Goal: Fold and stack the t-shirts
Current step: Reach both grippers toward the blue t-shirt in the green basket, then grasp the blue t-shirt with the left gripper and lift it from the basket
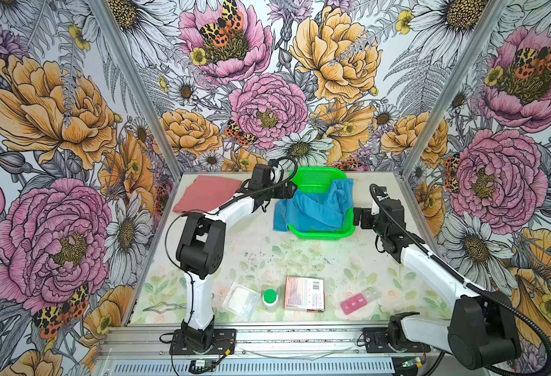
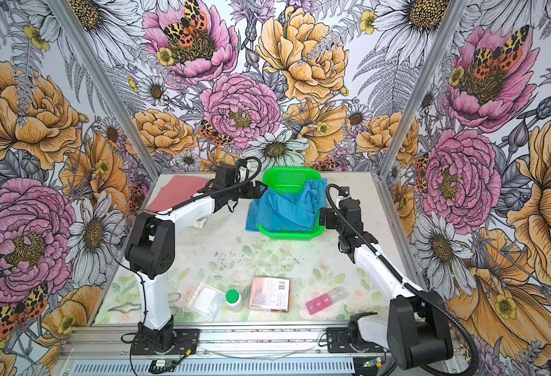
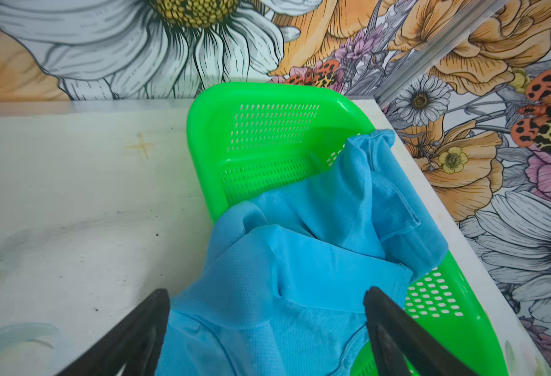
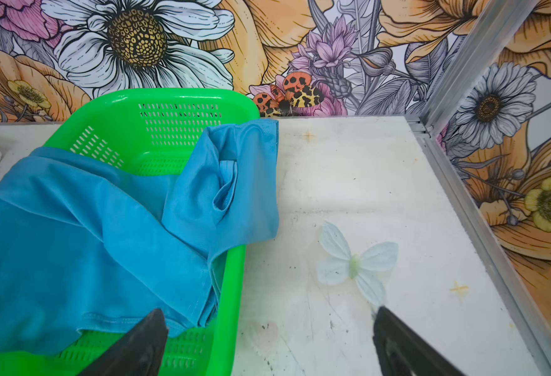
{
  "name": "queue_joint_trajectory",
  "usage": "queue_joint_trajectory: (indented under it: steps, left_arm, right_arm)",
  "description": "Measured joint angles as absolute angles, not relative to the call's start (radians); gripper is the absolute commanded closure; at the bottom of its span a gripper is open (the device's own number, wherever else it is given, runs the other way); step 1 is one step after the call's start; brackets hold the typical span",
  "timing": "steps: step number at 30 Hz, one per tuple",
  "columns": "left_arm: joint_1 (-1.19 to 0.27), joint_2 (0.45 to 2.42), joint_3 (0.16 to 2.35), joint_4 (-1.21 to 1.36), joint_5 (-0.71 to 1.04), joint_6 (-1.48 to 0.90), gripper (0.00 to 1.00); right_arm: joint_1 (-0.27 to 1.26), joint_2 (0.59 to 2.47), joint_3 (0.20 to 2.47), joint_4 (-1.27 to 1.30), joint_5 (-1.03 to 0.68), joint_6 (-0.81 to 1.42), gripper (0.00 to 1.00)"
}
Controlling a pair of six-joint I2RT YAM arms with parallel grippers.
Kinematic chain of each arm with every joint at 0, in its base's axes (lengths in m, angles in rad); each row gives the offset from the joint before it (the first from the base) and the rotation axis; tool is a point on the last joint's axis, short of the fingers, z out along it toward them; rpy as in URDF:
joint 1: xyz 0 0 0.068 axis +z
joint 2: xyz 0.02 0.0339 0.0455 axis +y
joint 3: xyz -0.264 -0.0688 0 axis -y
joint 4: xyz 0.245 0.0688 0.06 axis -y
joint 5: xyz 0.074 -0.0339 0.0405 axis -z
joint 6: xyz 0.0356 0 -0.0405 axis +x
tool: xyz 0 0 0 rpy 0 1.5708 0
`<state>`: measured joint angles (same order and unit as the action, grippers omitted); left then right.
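— Two t-shirts are plain to see; where do they lie?
— The sky-blue t-shirt sits crumpled in the green mesh basket near the far edge of the surface. It spills over the basket's left rim. The salmon-pink t-shirt lies flat and folded at the far left corner.
— Anything white?
— Some white fabric peeks out beneath the left arm; what it is, I cannot tell.
— And the grippers?
— The left gripper hangs over the blue cloth at the basket's left rim, jaws spread wide, clamping nothing. The right gripper is at the basket's right side, equally wide, one finger over the basket and one over bare surface, holding nothing.
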<state>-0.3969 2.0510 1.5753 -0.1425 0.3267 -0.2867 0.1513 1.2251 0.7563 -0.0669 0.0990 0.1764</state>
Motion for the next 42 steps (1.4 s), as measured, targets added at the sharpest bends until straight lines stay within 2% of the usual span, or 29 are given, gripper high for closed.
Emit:
queue_joint_trajectory:
  steps: [7,10,25,29,33,36,38,42]
  left_arm:
    - [-0.398,2.151,1.601,-0.192,0.400,-0.378,0.44]
    - [-0.400,2.148,1.601,-0.202,0.400,-0.388,0.64]
    - [-0.408,2.135,1.652,-0.259,0.348,-0.364,0.64]
    - [-0.408,2.133,1.660,-0.278,0.337,-0.348,0.74]
    - [-0.408,2.132,1.665,-0.291,0.324,-0.340,0.79]
    - [-0.409,2.127,1.665,-0.300,0.317,-0.335,0.88]
    - [-0.408,2.120,1.668,-0.308,0.313,-0.327,1.00]
    - [-0.414,2.115,1.686,-0.319,0.310,-0.323,1.00]
  right_arm:
    - [0.152,1.167,0.756,-0.142,0.087,0.176,0.00]
    - [0.152,1.150,0.756,-0.155,0.083,0.177,0.01]
    - [0.154,1.155,0.756,-0.169,0.069,0.187,0.00]
    - [0.157,1.155,0.756,-0.169,0.062,0.187,0.00]
    - [0.157,1.155,0.756,-0.169,0.055,0.187,0.00]
    - [0.159,1.155,0.756,-0.169,0.054,0.187,0.00]
    - [0.161,1.155,0.756,-0.169,0.052,0.187,0.00]
    - [0.165,1.155,0.756,-0.169,0.046,0.187,0.00]
